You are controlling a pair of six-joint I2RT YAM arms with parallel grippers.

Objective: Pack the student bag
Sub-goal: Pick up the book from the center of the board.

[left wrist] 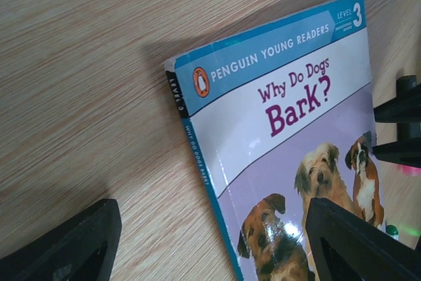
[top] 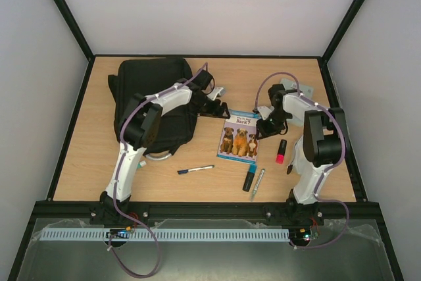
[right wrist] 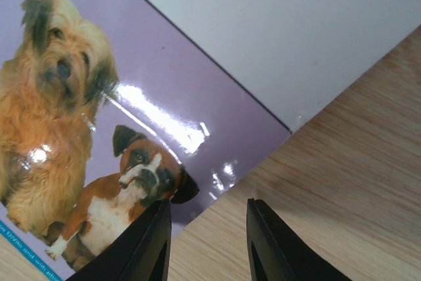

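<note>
Top external view: a pale wooden worktop [top: 92,162] carries everything. The student bag [top: 154,77], black and soft, lies flat at the far left, partly under the left arm, with its grey-white loop handle [top: 158,157] at its near edge.

Right of the bag, about mid-worktop, lies a thin paperback book [top: 238,137], face up. The left wrist view gives its cover clearly: a blue band reads "PENGUIN YOUNG READERS" beside an orange oval penguin logo, with "LEVEL 3" at the corner. Below, on white, stands the purple title "Why Do Dogs Bark?". The spine repeats "LEVEL 3" and the title. Three dogs are pictured on a lilac ground: a brown one, a shaggy tan one and a brown-and-white boxer.

A grey-white pouch [top: 291,86] sits at the far right, behind the right arm.

The left pincer [top: 214,106] hovers at the book's far-left corner, released, its fingers [left wrist: 72,241] wide apart with nothing between them. The right pincer [top: 263,126] is at the book's right edge; its fingers [right wrist: 141,248] stand a narrow gap apart, bare wood showing between them.

Nearer the arms lie a teal marker [top: 249,180], a white pen [top: 195,170], a silver pen [top: 257,183] and a red highlighter [top: 281,151]; any print on them is too small to read.
</note>
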